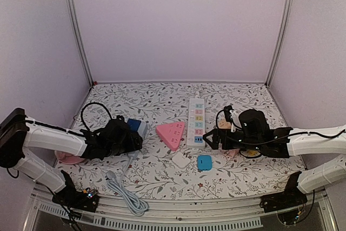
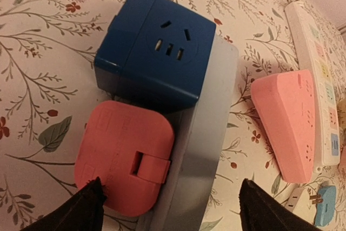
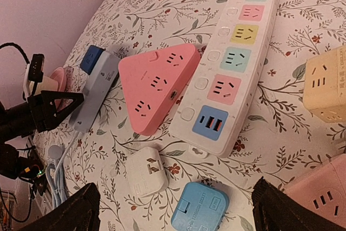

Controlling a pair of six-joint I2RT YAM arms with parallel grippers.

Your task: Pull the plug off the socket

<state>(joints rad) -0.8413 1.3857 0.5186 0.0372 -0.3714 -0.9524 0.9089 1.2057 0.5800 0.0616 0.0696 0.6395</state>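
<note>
Left wrist camera is showing me the left gripper [image 2: 170,198] hanging wide-jawed near the red plug [image 2: 121,158], which is sitting in the grey socket strip [image 2: 211,133] beside a blue cube adapter [image 2: 154,52]. I'm seeing the right gripper [image 3: 174,193] spread wide too.

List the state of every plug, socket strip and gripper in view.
Red square plug: seated on grey power strip, not yet pulled.
Blue cube adapter: seated on the same strip, top outlet empty.
Long white multi-socket strip: all outlets empty.
Pink triangular socket block: flat, outlets empty.
Left gripper: open, holding nothing.
Right gripper: open, holding nothing.
</note>
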